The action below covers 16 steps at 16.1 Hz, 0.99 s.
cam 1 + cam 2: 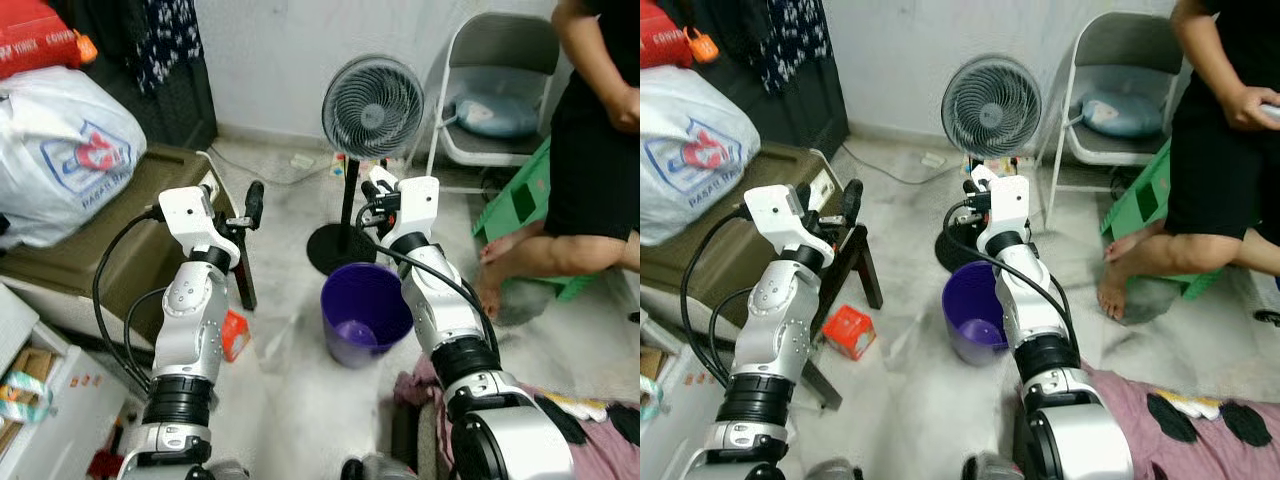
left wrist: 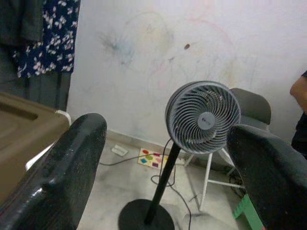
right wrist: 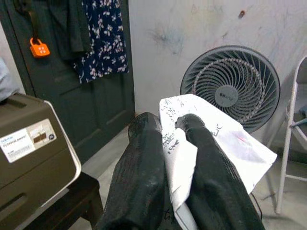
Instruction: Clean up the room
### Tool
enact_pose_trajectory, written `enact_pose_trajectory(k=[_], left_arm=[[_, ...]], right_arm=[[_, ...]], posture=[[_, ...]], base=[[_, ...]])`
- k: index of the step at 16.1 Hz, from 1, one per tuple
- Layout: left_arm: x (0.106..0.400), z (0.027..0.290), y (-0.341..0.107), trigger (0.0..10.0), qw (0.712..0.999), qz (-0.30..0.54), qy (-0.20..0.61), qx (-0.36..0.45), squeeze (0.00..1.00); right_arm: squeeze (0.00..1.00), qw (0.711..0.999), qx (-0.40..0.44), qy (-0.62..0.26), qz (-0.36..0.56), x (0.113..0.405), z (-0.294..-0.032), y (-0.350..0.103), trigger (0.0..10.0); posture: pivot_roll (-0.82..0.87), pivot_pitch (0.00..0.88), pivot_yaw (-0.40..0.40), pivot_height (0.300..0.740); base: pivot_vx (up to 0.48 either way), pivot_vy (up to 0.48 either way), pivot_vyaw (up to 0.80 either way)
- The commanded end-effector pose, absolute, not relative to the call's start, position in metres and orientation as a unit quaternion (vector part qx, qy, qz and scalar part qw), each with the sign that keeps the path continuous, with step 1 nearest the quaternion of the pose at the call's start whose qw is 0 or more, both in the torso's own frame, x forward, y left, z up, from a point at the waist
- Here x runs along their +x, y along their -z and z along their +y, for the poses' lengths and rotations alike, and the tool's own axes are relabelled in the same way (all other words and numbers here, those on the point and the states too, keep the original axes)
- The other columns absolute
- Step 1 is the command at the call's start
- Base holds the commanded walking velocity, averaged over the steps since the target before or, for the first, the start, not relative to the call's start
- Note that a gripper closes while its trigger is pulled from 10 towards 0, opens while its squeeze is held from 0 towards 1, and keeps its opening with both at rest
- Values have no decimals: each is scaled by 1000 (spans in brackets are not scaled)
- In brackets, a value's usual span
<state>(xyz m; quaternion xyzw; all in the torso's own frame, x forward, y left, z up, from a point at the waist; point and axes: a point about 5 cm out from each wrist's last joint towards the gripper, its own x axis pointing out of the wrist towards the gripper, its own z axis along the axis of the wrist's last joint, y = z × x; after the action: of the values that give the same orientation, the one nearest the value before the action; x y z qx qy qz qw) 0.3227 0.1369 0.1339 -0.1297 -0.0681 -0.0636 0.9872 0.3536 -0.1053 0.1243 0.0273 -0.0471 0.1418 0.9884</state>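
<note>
1. Pinched between the two black fingers (image 3: 144, 177) of the right claw (image 1: 374, 182) is one crumpled sheet of white paper (image 3: 211, 139) with handwriting on it; the fingers are clamped tight on it, and the sheet bulges out past the fingertips.
2. Below that claw, on the floor (image 1: 290, 400), stands one purple bucket (image 1: 365, 312); the claw and paper hang above its far rim.
3. Just beyond the right claw rises one grey pedestal fan (image 1: 372, 108) on a black pole and round base, its base touching or nearly touching the bucket's far side.
4. Well to the left of the right claw, the left claw (image 1: 254, 203) is raised at about the same height, its two fingers (image 2: 62, 177) spread wide apart with nothing between them.
5. Beneath and beside the left claw sits a brown storage box on a dark stand that serves as its counter (image 1: 855, 265), and one white plastic bag (image 1: 60, 150) rests on the box's far end.
6. On the floor near that stand's leg lies one small orange box (image 1: 848, 331).
7. To the right of the right claw stands one grey folding chair (image 1: 500, 90) with a blue cushion, and next to it a person in black (image 1: 590, 140), barefoot, beside a green stool (image 1: 520, 205).
8. Behind the left claw, a dark door (image 3: 96, 96) carries hanging clothes and an orange padlock (image 3: 39, 48).
</note>
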Motion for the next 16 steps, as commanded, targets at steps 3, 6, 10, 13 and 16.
enact_pose_trajectory(k=[3,6,10,13,16], left_arm=[[323,135,-140,10000,985,-82,76,-128,0],[323,135,-139,10000,986,-82,76,-128,0],[323,135,-139,10000,986,-82,78,-126,0],[323,134,-139,10000,986,-82,79,-126,0],[323,135,-139,10000,986,-80,76,-125,0]], right_arm=[[0,988,22,-141,-56,356,-105,-129,10000],[0,988,22,-141,-56,356,-104,-129,10000],[0,988,22,-141,-56,356,-104,-129,10000],[0,988,21,-142,-55,356,-104,-128,10000],[0,988,20,-143,-55,356,-103,-128,10000]], posture=[[16,0,-22,740],[16,0,-22,740],[16,0,-20,740],[17,0,-21,740],[17,0,-21,740]], base=[[355,0,135],[356,0,800],[357,0,0],[351,0,0],[188,0,0]])
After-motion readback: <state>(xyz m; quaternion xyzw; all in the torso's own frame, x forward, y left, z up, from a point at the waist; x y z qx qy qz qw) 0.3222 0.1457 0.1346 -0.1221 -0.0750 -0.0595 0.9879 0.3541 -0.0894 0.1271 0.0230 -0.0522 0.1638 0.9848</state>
